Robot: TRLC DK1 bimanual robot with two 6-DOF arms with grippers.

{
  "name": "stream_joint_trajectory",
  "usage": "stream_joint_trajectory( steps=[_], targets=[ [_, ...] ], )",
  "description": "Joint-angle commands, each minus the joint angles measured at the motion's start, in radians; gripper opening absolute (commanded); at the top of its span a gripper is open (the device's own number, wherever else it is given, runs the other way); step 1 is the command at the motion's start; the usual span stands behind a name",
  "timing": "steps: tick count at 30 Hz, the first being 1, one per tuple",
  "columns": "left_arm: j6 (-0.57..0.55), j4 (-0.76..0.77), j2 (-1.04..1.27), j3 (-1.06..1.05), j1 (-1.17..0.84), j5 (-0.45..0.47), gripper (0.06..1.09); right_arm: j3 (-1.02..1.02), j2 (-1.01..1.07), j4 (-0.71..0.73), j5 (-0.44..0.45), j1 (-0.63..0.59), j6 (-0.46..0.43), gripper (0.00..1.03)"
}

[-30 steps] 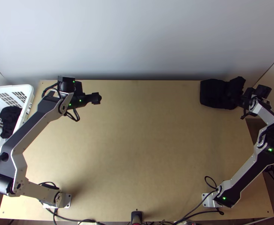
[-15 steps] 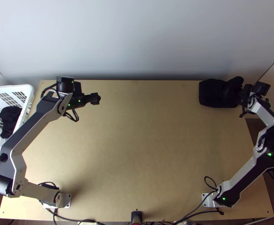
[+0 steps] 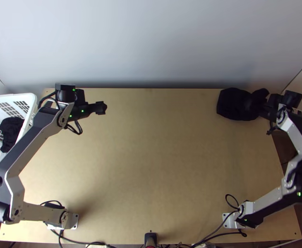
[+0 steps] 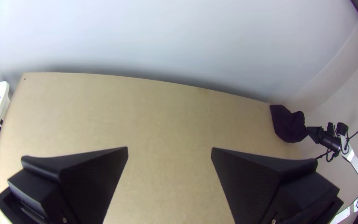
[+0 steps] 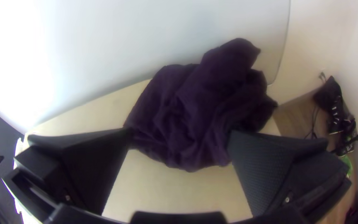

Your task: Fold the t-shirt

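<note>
On one table, one bunched dark t-shirt; left claw, right claw, two in all (fingers apart on both)

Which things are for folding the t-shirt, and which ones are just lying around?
For the folding:
- dark t-shirt, bunched up in the far right corner
- right gripper, open at the t-shirt
- left gripper, open over the table

Just around:
- white plastic basket
- dark cloth inside it
</note>
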Motion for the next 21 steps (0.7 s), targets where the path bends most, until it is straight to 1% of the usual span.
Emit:
stream_joint_trajectory(
  steps=[1,6,8,13,16,19,21],
  targets=[
    [0.018,-0.020,-0.067,-0.028,0.015,-0.001,1.03,-0.152,-0.200,-0.044,0.000,0.000,-0.052,0.99],
    [0.025,-0.014,-0.146,-0.091,0.059,-0.001,1.03,-0.236,-0.373,-0.045,0.000,0.003,-0.041,0.99],
    [0.033,-0.011,-0.164,-0.114,0.082,-0.001,1.03,-0.249,-0.396,-0.044,0.000,0.006,-0.023,0.99],
    [0.076,-0.003,-0.210,-0.158,0.145,-0.004,1.03,-0.273,-0.446,-0.028,0.000,0.037,-0.010,0.99],
    [0.095,0.054,-0.288,-0.211,0.191,-0.017,1.03,-0.290,-0.519,-0.019,0.000,0.075,0.013,0.99],
    [0.113,0.160,-0.377,-0.287,0.234,-0.046,1.03,-0.319,-0.577,0.068,0.002,0.129,0.065,0.99],
    [0.116,0.198,-0.411,-0.316,0.263,-0.049,1.03,-0.334,-0.611,0.111,0.002,0.181,0.077,0.99]
  ],
)
